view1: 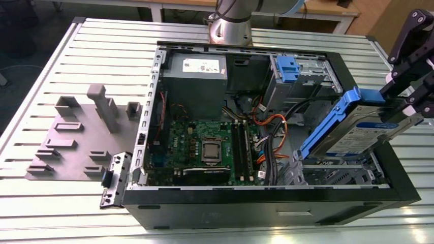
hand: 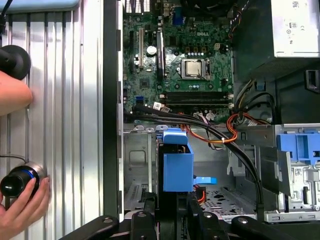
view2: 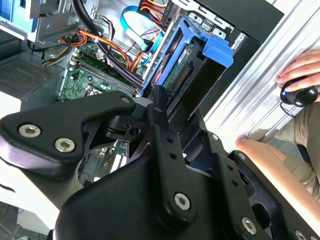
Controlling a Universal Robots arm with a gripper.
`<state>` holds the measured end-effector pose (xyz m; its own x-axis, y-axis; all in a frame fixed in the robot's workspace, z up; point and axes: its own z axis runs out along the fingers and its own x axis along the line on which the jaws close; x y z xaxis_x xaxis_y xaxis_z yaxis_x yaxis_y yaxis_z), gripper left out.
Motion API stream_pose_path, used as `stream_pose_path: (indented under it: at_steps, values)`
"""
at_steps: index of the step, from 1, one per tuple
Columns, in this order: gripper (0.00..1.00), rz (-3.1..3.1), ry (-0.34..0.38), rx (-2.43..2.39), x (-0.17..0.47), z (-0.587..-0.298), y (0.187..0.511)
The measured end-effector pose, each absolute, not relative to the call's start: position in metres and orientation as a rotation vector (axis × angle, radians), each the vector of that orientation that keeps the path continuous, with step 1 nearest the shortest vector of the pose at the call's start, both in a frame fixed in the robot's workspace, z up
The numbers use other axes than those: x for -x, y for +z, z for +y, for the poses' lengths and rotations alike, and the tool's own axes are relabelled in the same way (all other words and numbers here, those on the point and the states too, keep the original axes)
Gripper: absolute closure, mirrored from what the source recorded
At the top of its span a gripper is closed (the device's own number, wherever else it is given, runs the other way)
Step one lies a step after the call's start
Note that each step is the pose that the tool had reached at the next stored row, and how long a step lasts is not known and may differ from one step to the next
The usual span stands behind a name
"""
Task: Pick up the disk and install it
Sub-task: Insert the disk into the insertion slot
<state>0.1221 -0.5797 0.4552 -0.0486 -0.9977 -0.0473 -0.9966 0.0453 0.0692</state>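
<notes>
The disk (view1: 359, 129), a silver drive with a white-and-blue label in a blue carrier rail (view1: 324, 127), hangs tilted above the open computer case (view1: 271, 206), at the exterior view's right. My gripper (view1: 399, 104) is shut on its upper end. The lower end dips toward the empty drive cage (view1: 332, 175) in the case's near right corner. In the first wrist view the disk (hand: 177, 167) shows end-on, over the bare cage floor (hand: 140, 170), with the gripper (hand: 172, 212) around it. The second wrist view has the disk (view2: 192, 75) beyond the black finger links.
Inside the case lie a green motherboard (view1: 203, 147), a grey power supply (view1: 195, 71), black and orange cables (view1: 271, 122), and another blue carrier (view1: 288, 68) in the far bay. A grey fixture plate (view1: 74, 137) sits on the slatted table. A person's hands (hand: 20, 200) rest beside the case.
</notes>
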Motion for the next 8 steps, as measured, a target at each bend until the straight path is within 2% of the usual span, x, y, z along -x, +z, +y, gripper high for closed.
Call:
stream_pose_path:
  at_steps: [8]
  values:
    - [0.65,-2.257,-0.129,-2.162,-0.1219,-0.5799,0.4541]
